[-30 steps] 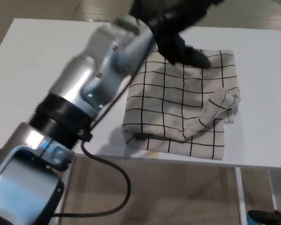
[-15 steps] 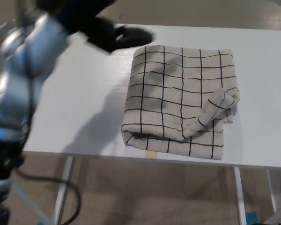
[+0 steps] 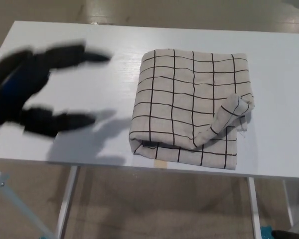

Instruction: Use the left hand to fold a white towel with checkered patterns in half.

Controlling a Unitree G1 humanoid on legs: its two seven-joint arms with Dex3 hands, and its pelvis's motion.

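- A white worktop (image 3: 104, 40) fills most of the view from above, with a tan floor showing beyond its far edge and below its near edge.
- A white towel (image 3: 189, 107) with a black checkered grid lies folded into a thick rectangle on the right half of the worktop, close to the near edge.
- One corner of the towel curls up loosely at its right side, forming a small rumpled flap on top of the folded layers.
- A small tan mark sits on the worktop's front edge just below the towel's near left corner.
- The left hand (image 3: 35, 92) shows at the left of the picture as a black, motion-blurred shape over the worktop, well apart from the towel.
- Its fingers are spread wide, one group reaching toward the upper right and another toward the lower right, holding nothing.
- Bare white surface separates hand from towel; nothing stands between them.
- The worktop's metal legs show below the near edge.
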